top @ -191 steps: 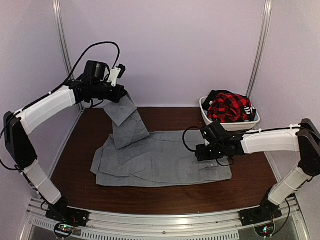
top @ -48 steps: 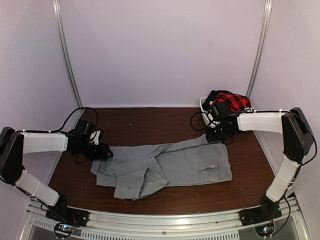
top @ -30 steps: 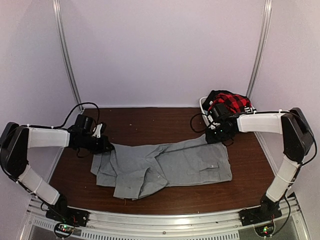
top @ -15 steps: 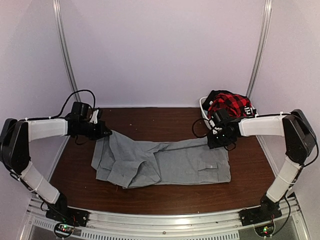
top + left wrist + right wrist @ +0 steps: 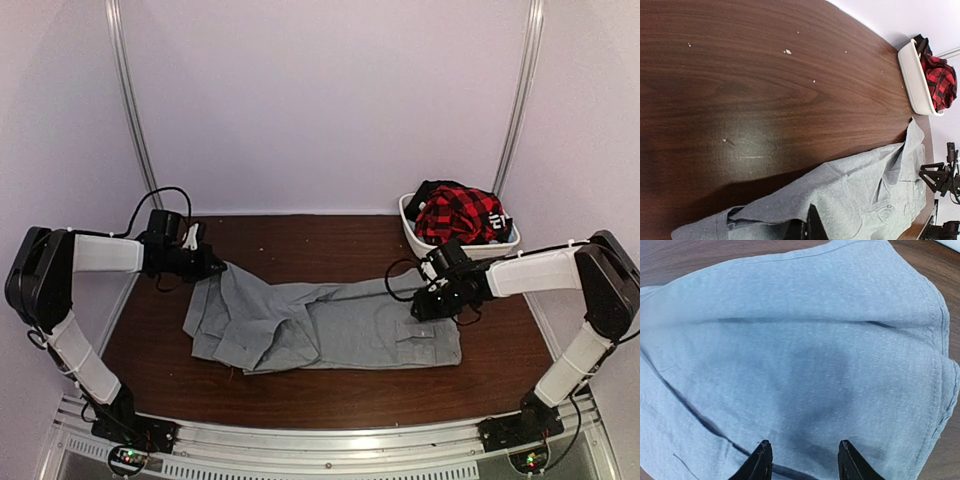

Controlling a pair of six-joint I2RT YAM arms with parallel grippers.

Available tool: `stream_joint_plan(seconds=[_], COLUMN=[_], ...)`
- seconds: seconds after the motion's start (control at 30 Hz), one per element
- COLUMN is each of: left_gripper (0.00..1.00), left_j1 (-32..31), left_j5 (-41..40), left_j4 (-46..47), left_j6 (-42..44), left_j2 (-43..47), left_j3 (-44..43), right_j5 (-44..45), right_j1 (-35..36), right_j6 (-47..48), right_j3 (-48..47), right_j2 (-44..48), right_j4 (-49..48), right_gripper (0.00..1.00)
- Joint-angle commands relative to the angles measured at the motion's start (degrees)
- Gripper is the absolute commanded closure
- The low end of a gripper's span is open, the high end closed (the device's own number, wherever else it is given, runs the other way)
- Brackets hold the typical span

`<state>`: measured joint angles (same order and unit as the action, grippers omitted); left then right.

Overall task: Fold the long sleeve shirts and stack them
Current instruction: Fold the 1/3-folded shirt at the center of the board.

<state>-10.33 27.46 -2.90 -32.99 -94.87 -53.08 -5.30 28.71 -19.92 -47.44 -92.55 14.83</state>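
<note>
the dark brown wooden table (image 5: 300, 235) carries one light-grey button-up shirt (image 5: 330, 325), stretched left to right across the middle of the top view. a second and a half ago its left side sagged toward the lower centre. now that side is drawn up toward the upper left and the top edge runs much straighter. the white plastic basket (image 5: 915, 75) in the upper right holds a red-and-black plaid garment (image 5: 455, 215), untouched. the left gripper (image 5: 208, 266) has travelled upward in the frame and looks clamped on the shirt's left edge, since the cloth tents toward it. the right gripper (image 5: 804, 445) has dropped from the corner by the basket to the shirt's right end, jaws spread just above the cloth. this looks like flattening, with folding yet to start.
</note>
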Motion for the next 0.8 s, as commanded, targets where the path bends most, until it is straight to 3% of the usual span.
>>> stream_joint_plan(seconds=[0.0,0.17,0.33,0.57,0.67,0.77], left_gripper=[1.00,0.98,0.78,0.59,0.58,0.63], left_j1=[0.46,0.46,0.43,0.40,0.41,0.46], left_j5=[1.25,2.03,5.07,6.36,6.22,5.80], left_j4=[7.50,10.38,13.05,14.55,15.36,17.04], left_j6=[-2.22,-3.97,-5.34,-4.59,-3.84,-3.57], left_j2=[-0.97,-1.72,-2.42,-2.91,-3.89,-4.48], left_j3=[1.03,2.37,4.65,7.87,8.48,8.65], right_j5=[-2.96,-2.38,-1.01,-0.56,-0.51,-0.05], right_j1=[3.22,7.28,10.60,13.26,13.70,13.90], right_j6=[-2.49,-3.34,-4.12,-5.15,-5.21,-5.20], right_j3=[1.85,3.12,3.20,3.28,3.06,3.26], right_j2=[4.04,4.58,1.66,-0.80,-1.36,-1.96], right_j4=[-5.85,-7.91,-8.14,-9.35,-9.34,-9.24], right_gripper=[0.54,0.54,0.54,0.54,0.54,0.54])
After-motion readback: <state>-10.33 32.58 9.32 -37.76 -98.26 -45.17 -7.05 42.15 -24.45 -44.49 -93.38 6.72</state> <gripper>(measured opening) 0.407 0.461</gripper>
